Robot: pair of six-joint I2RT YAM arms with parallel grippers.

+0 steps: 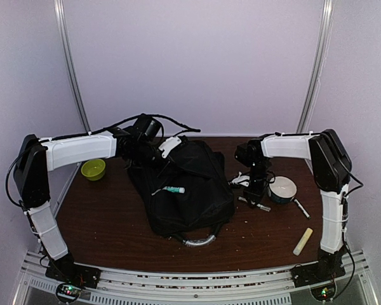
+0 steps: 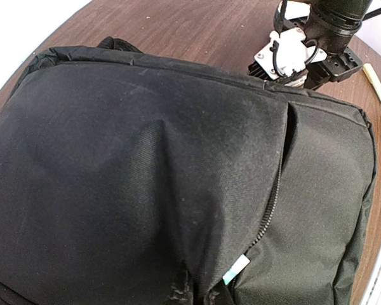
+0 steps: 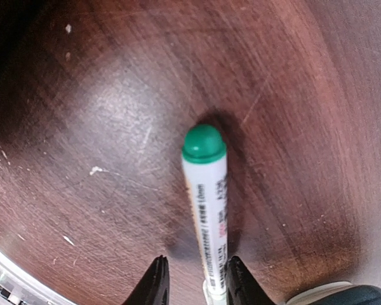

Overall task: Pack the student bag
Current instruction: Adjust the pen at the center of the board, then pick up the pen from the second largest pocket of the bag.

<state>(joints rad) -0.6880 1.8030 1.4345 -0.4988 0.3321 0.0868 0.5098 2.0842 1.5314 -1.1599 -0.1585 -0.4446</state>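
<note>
One student bag, a soft black backpack, is laid flat across the middle of the table, with its grey handle toward the lower edge of the overhead frame. One teal-and-white marker is seen poking out of the zip opening, left of the bag's centre. At the bag's upper left edge the left gripper is closed; fabric is pinched in it, since its fingers are shown closed on a raised fold in its own wrist view.

Just beside the bag's right edge, the right gripper is pointed down at one green-capped marker lying on the wood. The jaws are set partly apart astride the barrel, and a sliver of gap is visible on the left side of the wrist frame, so nothing is judged to be clamped.

The marker's long axis runs up the wrist frame, away from the fingers, so any closing would be made across the barrel. The right arm is much the nearer, and the zip opening lies to the left of that claw in the overhead view, so a carry would have to be made that way.

Counted further out:
- one more pen
- one round white object
- one pale yellow stick at lower right
- one green bowl at far left
</note>
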